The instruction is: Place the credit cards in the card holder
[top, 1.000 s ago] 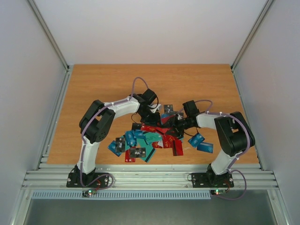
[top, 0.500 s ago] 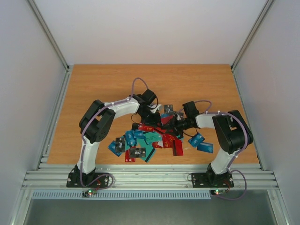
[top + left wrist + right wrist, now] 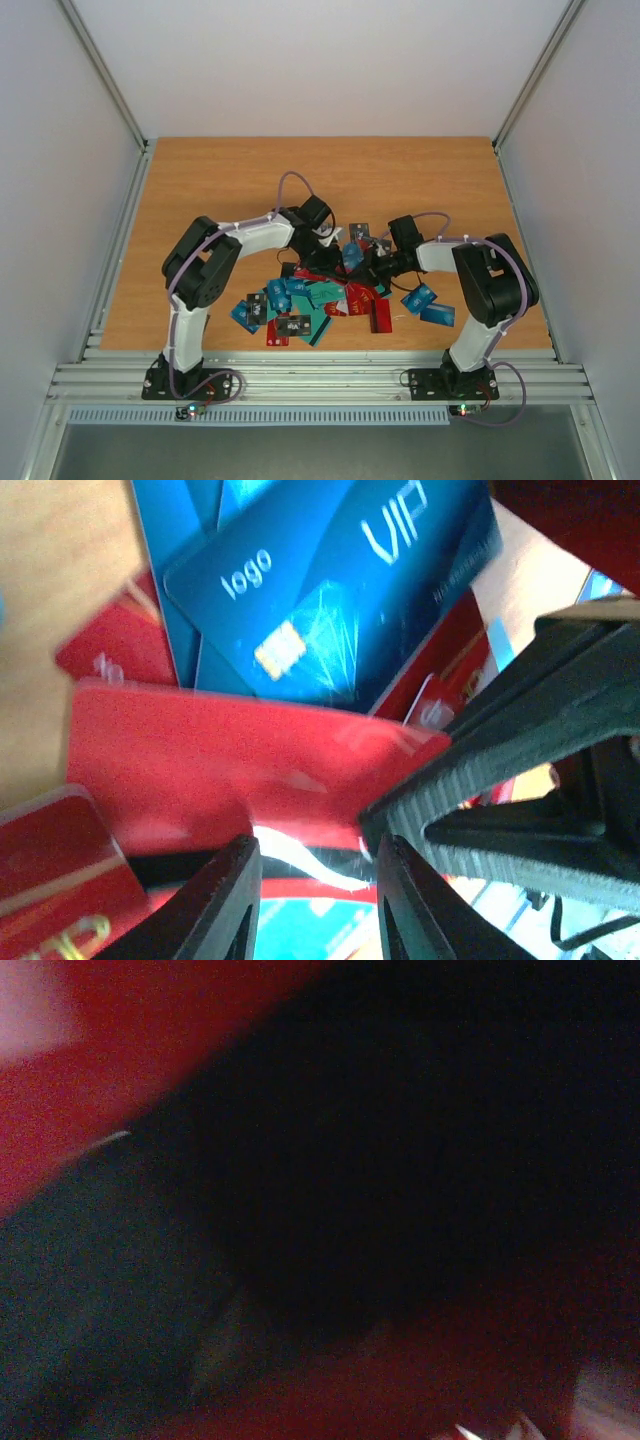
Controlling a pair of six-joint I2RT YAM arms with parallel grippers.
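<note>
White panels close in a brown wooden surface (image 3: 200,180), and the credit cards (image 3: 300,300) lie in a loose heap at its near middle, between the two arms. They are red, teal, blue and black, and many overlap.

Over the last second the left arm's elbow has swung outward to the left and its wrist has shifted a little over the far side of the heap. The right arm has barely stirred, but the cards between the grippers have shifted, baring a blue one. To me that reads as small adjustments around one card in the middle of the pile, not a card delivered. Most of the cards are loose, so the job seems far from done.

From the left wrist, the left pincer (image 3: 315,850) has its jaws somewhat apart, low over a red card (image 3: 220,770) that shows a white glare. Nothing looks clamped between them. Just beyond lies a glossy blue VIP card (image 3: 330,600) with a gold chip and the word "logo", resting on more blue and red. A large black shape crowds in from the right, probably the other arm's fingers.

The right pincer (image 3: 368,270) reaches into the heap's centre, close to the left one. Its own camera shows only dark blur, red and murky teal, so I cannot tell whether it grips anything.

I cannot pick out the card holder with any certainty. That murky teal may be it.
</note>
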